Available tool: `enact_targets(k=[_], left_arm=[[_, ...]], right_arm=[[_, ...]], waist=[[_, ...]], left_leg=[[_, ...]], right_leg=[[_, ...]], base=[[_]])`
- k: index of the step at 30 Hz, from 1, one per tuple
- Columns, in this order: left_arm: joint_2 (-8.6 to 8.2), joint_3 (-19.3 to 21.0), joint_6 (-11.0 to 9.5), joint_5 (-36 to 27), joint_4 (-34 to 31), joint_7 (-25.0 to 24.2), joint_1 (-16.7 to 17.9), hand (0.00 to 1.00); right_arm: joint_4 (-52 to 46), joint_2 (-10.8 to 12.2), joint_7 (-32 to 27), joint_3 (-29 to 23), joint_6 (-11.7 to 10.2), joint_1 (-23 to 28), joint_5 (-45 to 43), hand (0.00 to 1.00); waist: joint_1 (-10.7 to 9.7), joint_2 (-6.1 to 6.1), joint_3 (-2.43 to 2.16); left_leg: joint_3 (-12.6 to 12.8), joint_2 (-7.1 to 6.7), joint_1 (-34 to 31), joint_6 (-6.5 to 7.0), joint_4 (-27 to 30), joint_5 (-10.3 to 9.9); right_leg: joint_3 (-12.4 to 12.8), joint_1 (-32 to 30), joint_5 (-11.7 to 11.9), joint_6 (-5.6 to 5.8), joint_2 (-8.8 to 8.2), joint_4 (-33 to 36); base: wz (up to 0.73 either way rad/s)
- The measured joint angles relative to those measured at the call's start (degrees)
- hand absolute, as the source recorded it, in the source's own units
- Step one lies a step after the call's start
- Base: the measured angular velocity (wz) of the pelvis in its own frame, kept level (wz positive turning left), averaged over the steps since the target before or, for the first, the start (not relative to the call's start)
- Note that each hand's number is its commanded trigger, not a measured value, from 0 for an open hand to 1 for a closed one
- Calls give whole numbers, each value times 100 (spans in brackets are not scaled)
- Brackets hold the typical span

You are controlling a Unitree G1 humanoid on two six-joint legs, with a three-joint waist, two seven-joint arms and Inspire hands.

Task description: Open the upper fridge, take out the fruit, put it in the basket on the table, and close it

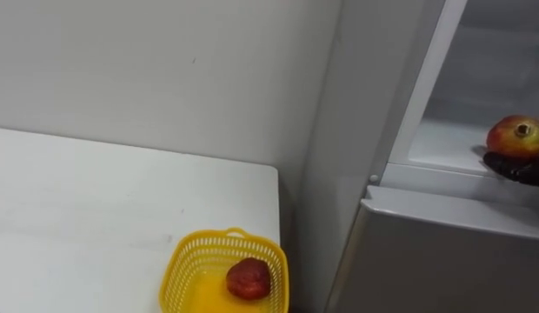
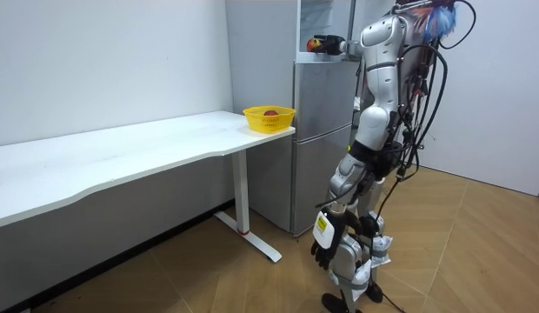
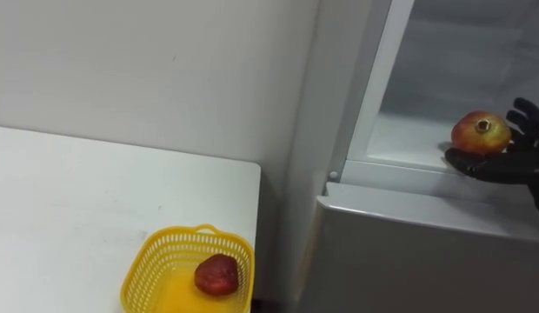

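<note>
Black fingers [image 3: 523, 115] of my right hand [image 3: 504, 163] are open under and behind a pomegranate [image 3: 481, 132], so the hand is not closed round the fruit. The pomegranate is red with a yellowish patch, its small crown turned upward. Hand and fruit sit at the front lip of the fridge's open upper compartment [image 3: 443, 61], left of that opening's middle, just above the pale shelf floor [image 3: 407, 139] inside. Whether the fruit touches that floor or is lifted clear of it I cannot tell. Below the lip comes the grey closed lower door of the fridge [image 3: 409, 256].

Left of the fridge, tight against its side, the white tabletop [image 3: 69, 200] ends in a corner. On that corner, the nearest spot to the fridge, stands a yellow plastic basket [image 3: 150, 254] with a slotted wall. One dark red fruit [image 3: 216, 274] lies in it, toward the side of the basket that faces the fridge. A plain white wall [image 3: 148, 61] rises behind the tabletop and runs up to the fridge.

In the room view I stand upright on a wooden floor [image 2: 478, 252], close in front of the fridge, with my right arm raised to the upper compartment. My left hand [image 2: 325, 247] hangs low beside my thigh, well away from the fridge.
</note>
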Motion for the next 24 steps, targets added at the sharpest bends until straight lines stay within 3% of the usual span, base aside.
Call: enact_targets(k=[7, 8, 9, 10, 24], left_arm=[[20, 0, -1, -1, 0, -4, 0, 0], [20, 1, -1, 0, 0, -4, 0, 0], [21, 0, -1, 0, 0, -4, 0, 0], [21, 0, -1, 3, 0, -6, 0, 0], [22, -2, 62, 35, -4, -128, -88, 0]], right_arm=[[0, 1, 21, 4, 25, 1, 0, 2], [0, 0, 21, 7, 39, 0, -4, 52], [1, 0, 21, 29, 42, 0, -4, 60], [0, 0, 21, 43, 42, 0, -4, 98], [-14, -116, -1, 170, 47, -5, -206, 100]], waist=[[2, -29, -3], [9, -38, -3], [10, -48, -1], [12, -54, -1], [179, -126, -22]], left_leg=[[2, 0, 0, -1, 2, 0], [5, 2, -2, -1, 1, 0], [6, 3, -4, -1, 1, 1], [9, 4, -8, -1, 1, 1], [27, 11, -34, -4, 3, 2]], right_leg=[[2, 0, 0, 0, 1, 1], [2, -2, 0, 0, 2, 1], [2, -4, 0, -1, 2, 0], [3, -7, -1, -1, 3, 0], [-3, -7, -3, -6, 1, 5]], base=[[0], [0], [0], [0], [0]])
